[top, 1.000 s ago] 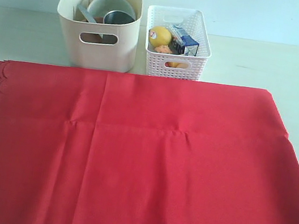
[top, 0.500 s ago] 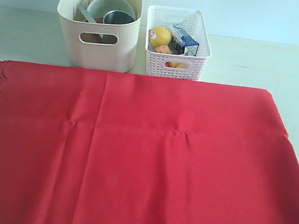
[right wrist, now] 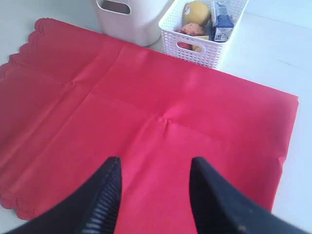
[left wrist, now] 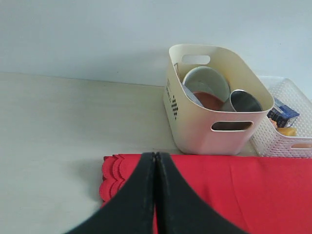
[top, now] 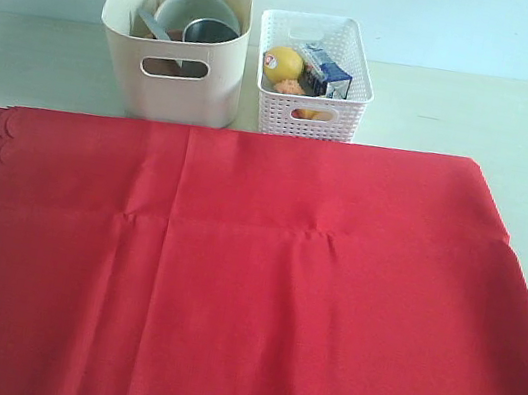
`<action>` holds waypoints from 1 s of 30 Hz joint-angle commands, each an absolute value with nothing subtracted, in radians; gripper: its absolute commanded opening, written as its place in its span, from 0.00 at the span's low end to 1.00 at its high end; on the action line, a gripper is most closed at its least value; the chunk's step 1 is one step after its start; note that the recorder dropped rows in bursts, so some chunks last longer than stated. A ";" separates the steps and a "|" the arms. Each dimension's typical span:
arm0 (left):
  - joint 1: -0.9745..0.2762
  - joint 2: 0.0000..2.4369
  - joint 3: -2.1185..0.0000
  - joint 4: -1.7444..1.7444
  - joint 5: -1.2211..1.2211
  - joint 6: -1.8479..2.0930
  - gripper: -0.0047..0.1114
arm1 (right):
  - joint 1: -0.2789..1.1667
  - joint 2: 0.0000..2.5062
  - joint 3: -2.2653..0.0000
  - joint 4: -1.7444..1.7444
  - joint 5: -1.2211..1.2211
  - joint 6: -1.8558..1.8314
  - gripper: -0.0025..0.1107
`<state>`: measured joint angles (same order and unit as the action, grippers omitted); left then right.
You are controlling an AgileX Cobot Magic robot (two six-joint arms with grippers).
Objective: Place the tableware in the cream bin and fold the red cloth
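tableware binned, cloth not yet folded

bowl (top: 184, 7) and cup (top: 208, 32) sit in the bin (top: 165, 90), at 11 o'clock from the cloth (top: 249, 286), which lies flat on the table (top: 461, 109); i judge only folding remains. left pincer (left wrist: 155, 158) is closed, empty, near the scalloped corner. right pincer (right wrist: 156, 161) stands half wide, empty, above the cloth. only the left wrist view shows the plate (left wrist: 210, 101) clearly.

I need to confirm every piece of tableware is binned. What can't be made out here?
Cream bin depths: in the exterior and left wrist views its wall hides whatever lies beneath the bowl and steel cup.
Red cloth: near edge cut off by the exterior view's bottom border.
White basket: lattice wall hides its lower items.
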<state>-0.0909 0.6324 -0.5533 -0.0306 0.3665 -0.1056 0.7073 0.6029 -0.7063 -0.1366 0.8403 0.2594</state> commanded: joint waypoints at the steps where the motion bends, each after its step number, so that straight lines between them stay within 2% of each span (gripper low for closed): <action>1: -0.093 0.636 -0.559 -0.038 0.361 -0.107 0.04 | 0.704 0.605 -0.703 -0.137 0.842 0.263 0.40; 18: -0.093 0.649 -0.559 -0.038 0.320 -0.108 0.04 | 0.704 0.605 -0.703 -0.131 0.862 0.263 0.40; 30: -0.093 0.918 -0.598 -0.069 0.455 -0.106 0.04 | 0.704 0.615 -0.703 -0.131 0.748 0.263 0.40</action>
<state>-0.0909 0.8636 -0.5662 -0.0530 0.4034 -0.1056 0.7073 0.6045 -0.7063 -0.1303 0.7983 0.2615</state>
